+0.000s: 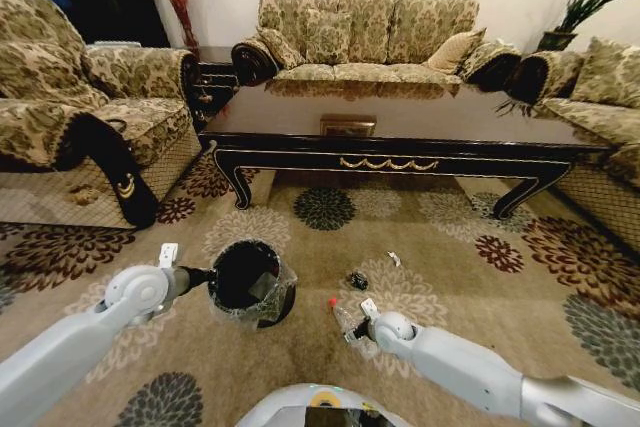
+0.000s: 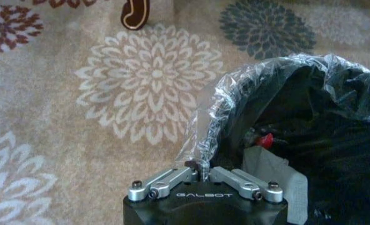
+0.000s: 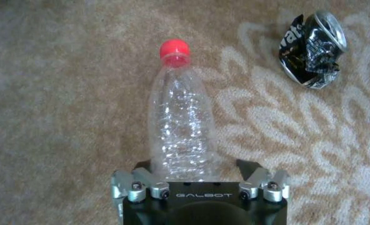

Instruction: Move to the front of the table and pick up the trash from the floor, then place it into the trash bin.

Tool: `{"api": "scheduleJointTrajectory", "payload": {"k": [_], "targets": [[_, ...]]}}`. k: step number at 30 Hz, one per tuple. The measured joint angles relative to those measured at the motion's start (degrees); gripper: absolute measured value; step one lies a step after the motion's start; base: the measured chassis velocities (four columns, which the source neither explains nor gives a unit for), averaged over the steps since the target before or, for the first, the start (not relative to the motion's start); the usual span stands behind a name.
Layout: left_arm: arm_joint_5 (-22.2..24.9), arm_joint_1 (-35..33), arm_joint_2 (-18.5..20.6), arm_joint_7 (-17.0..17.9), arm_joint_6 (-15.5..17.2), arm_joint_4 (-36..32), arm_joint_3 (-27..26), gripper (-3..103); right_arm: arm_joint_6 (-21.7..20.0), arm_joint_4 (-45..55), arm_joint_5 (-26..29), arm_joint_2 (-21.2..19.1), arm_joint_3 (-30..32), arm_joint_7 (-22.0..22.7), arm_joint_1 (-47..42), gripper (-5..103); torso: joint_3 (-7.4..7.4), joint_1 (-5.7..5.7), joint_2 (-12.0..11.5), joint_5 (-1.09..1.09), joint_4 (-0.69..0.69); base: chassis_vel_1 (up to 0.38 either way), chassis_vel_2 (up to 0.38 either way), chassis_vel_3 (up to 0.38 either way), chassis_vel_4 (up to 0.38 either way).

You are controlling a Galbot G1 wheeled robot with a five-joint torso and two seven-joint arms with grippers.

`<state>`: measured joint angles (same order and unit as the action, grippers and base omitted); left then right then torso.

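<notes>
Right wrist view: right gripper [image 3: 201, 176], jaws wide, straddles clear bottle [image 3: 179, 117] at frame centre; crushed can [image 3: 313, 49] upper right. Left gripper [image 2: 201, 176] pinches bin liner [image 2: 207, 126].

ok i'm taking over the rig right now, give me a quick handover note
Left gripper: shut on the liner of the bin, holding it at the rim, on the robot's left.
Right gripper: low at the carpet, jaws open around the base of the bottle, which lies flat, red cap pointing away. Not yet lifted.
Crushed can lies beyond the bottle; white scrap nearer the table.
Done: robot is in front of the table; something with a red part already sits in the bin.
Left: close on bottle, bin it, then can and scrap.
</notes>
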<state>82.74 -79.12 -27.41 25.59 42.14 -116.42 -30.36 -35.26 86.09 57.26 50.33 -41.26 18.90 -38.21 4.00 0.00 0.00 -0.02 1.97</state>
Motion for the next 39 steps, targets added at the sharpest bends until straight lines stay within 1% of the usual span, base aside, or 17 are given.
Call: {"api": "scheduleJointTrajectory", "payload": {"k": [1,3,6,7,10,12,13,14,15,18,19,22,24,25,34,39], "targets": [[-0.04,0.01,0.06,-0.02,0.0,0.02,0.13,0,0.03,0.19,-0.19,-0.02,0.14,-0.07,-0.25,80,0.0,0.0,0.0,0.0,0.0,0.0,0.0,0.0,0.0],[-0.07,0.21,0.03,-0.02,0.0,0.07,0.37,0,0.04,0.36,-0.31,-0.06,0.26,-0.07,-0.43,80,0.0,0.0,0.0,-0.01,0.0,0.0,0.0,0.0,0.0],[-0.19,0.96,-0.43,0.15,0.0,0.08,1.32,0,0.06,0.96,-0.51,-0.11,0.64,-0.1,-0.9,67,0.0,0.0,0.0,0.0,0.0,0.0,0.0,0.0,0.0],[-0.19,0.96,-0.43,0.15,0.0,0.08,1.32,0,0.06,0.96,-0.51,-0.11,0.64,-0.1,-0.9,67,0.0,0.0,0.0,0.0,0.0,0.0,0.0,0.0,0.0],[-0.33,0.95,-0.61,0.22,0.0,-0.1,1.81,0,0.07,1.49,-0.69,-0.23,0.94,-0.11,-1.27,57,0.0,0.0,0.0,0.03,0.0,0.0,0.0,0.0,0.0],[-0.35,0.97,-0.63,0.24,0.0,-0.1,1.86,0,0.1,1.59,-0.69,-0.3,1.0,-0.13,-1.35,57,0.0,0.0,0.0,0.03,0.01,0.0,0.0,0.0,0.0],[-0.38,1.01,-0.64,0.25,0.0,-0.1,1.9,0,0.24,1.72,-0.7,-0.42,1.05,-0.2,-1.41,53,0.0,0.0,0.0,0.03,0.01,0.0,0.0,0.0,0.0],[-0.38,1.04,-0.63,0.23,0.0,-0.09,1.93,0,0.71,1.89,-0.71,-0.61,1.08,-0.31,-1.54,49,0.0,0.0,0.0,0.02,0.01,0.0,0.0,0.0,0.0],[-0.38,1.04,-0.63,0.23,0.0,-0.09,1.93,0,0.71,1.89,-0.71,-0.61,1.08,-0.31,-1.54,49,0.0,0.0,0.0,0.02,0.01,0.0,0.0,0.0,0.0],[-0.4,0.84,-0.66,0.15,0.0,-0.12,1.99,0,1.58,2.09,-1.23,-0.78,1.35,-0.9,-1.89,40,0.01,0.0,0.0,0.03,0.0,0.0,0.0,0.0,0.0],[-0.4,0.84,-0.66,0.15,0.0,-0.12,1.99,0,1.58,2.09,-1.23,-0.78,1.35,-0.9,-1.89,40,0.01,0.0,0.0,0.03,0.0,0.0,0.0,0.0,0.0],[-0.43,0.58,-0.63,-0.4,0.0,-0.37,2.02,0,3.1,2.12,-1.58,-0.94,1.37,-0.62,-1.97,30,0.01,0.0,0.0,0.04,0.01,0.0,0.0,0.0,0.0],[-0.47,0.53,-0.6,-0.63,0.0,-0.46,2.02,0,3.45,2.13,-1.59,-1.02,1.4,-0.38,-2.0,30,0.01,0.0,0.0,0.04,0.02,0.0,0.0,0.0,0.0],[-0.61,0.63,-0.6,-0.73,0.0,-0.52,2.18,0,3.71,2.25,-1.59,-1.25,1.47,-0.12,-2.01,25,0.01,0.0,0.0,0.04,0.02,0.0,0.0,0.0,0.0],[-1.06,1.47,-0.85,-0.82,0.0,-0.7,3.19,0,5.06,3.55,-1.04,-1.83,2.54,2.55,-2.22,24,0.01,0.0,0.0,0.02,0.01,0.0,0.0,0.0,0.0],[-1.61,1.65,-1.15,-0.75,0.0,-0.72,3.62,0,4.9,7.47,0.36,-3.88,4.55,3.28,-2.61,24,0.01,0.0,0.0,0.03,0.02,0.0,0.0,0.0,0.0]]}}
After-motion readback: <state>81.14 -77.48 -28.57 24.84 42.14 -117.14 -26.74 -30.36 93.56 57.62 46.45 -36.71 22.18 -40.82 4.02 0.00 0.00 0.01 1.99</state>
